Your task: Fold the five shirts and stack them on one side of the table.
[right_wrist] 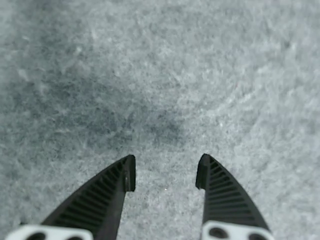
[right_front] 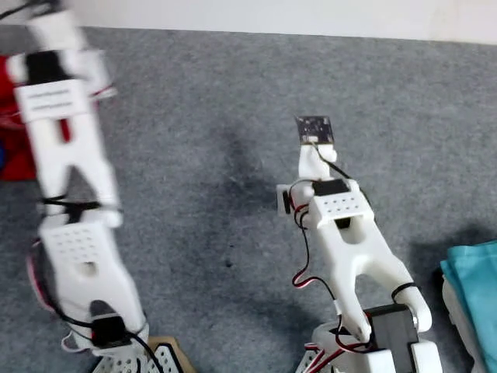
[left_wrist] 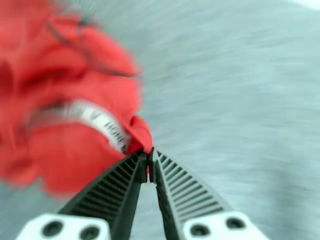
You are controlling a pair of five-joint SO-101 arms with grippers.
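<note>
Two shirts were observed: a red shirt [left_wrist: 70,125] at the far left of the grey table [right_front: 233,116], and a teal shirt [right_front: 475,284] at the near right edge. The left gripper [left_wrist: 149,161] had its jaws pinching the red shirt's edge. The right gripper [right_wrist: 165,172] hung over mid-table, jaws spread.

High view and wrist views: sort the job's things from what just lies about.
Job: red shirt, pinched in the shut left tool; teal shirt, folded; open right tool.
Lying about: grey table cover; tan board by an arm's base.
</note>
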